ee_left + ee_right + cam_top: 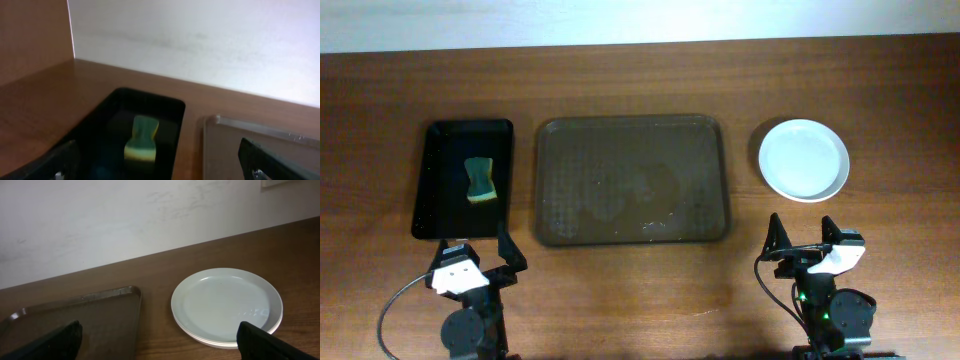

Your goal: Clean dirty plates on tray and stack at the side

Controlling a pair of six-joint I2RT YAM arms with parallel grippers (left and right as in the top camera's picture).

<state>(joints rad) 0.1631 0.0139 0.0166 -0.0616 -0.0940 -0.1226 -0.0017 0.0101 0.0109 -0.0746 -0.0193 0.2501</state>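
The white plates (pixel 804 159) sit stacked on the table to the right of the brown tray (pixel 633 180). The stack also shows in the right wrist view (pixel 226 303), with the tray's corner (pixel 100 315) to its left. The tray holds no plates and shows faint wet marks. My left gripper (pixel 478 255) is open and empty near the table's front edge, below the black tray. My right gripper (pixel 803 238) is open and empty near the front edge, below the plates. In the wrist views the left gripper (pixel 160 165) and the right gripper (pixel 160 340) show only dark fingertips at the frame corners.
A glossy black tray (pixel 463 178) stands left of the brown tray and holds a green and yellow sponge (pixel 481 180). The sponge (pixel 141 140) and black tray (pixel 100 135) also show in the left wrist view. A pale wall runs along the table's far edge.
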